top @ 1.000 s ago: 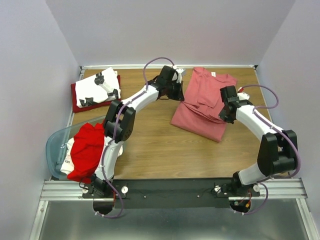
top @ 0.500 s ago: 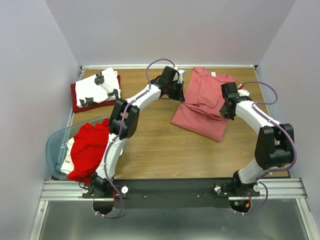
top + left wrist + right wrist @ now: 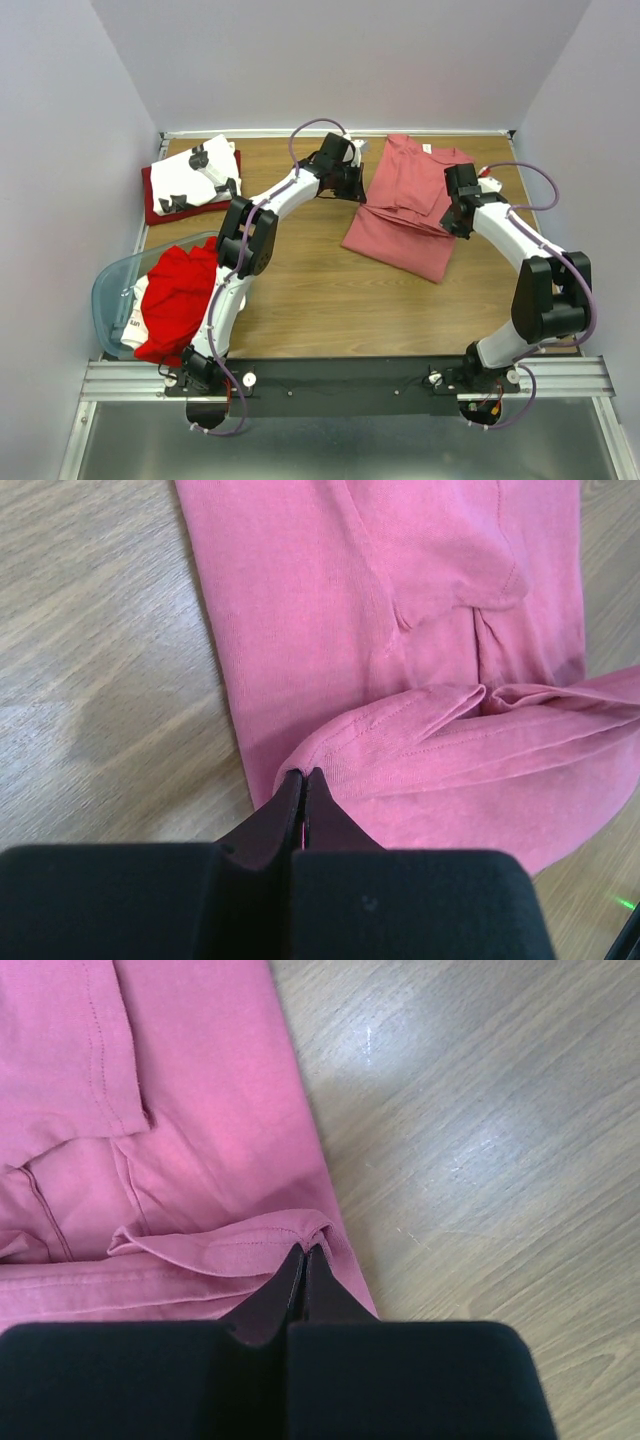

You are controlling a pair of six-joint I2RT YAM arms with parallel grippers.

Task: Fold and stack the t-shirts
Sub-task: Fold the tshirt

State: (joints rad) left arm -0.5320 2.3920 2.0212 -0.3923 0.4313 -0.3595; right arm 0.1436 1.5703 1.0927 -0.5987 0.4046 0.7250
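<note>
The salmon-pink t-shirt [image 3: 405,210] lies partly folded at the back right of the table. My left gripper [image 3: 357,189] is shut on its folded hem at the left edge, as the left wrist view [image 3: 302,773] shows. My right gripper [image 3: 450,222] is shut on the hem at the shirt's right edge, seen in the right wrist view [image 3: 305,1250]. A folded white t-shirt with black prints [image 3: 198,172] lies on a dark red t-shirt [image 3: 153,200] at the back left. A bright red t-shirt [image 3: 172,295] and a white one [image 3: 133,318] lie in the tub.
A translucent pale-blue plastic tub [image 3: 108,285] stands at the near left. Bare wooden table [image 3: 330,300] lies between the arms. Walls close in the back and both sides.
Both grippers have shifted slightly towards the back while still holding the pink shirt's hem; the fold has barely moved.
</note>
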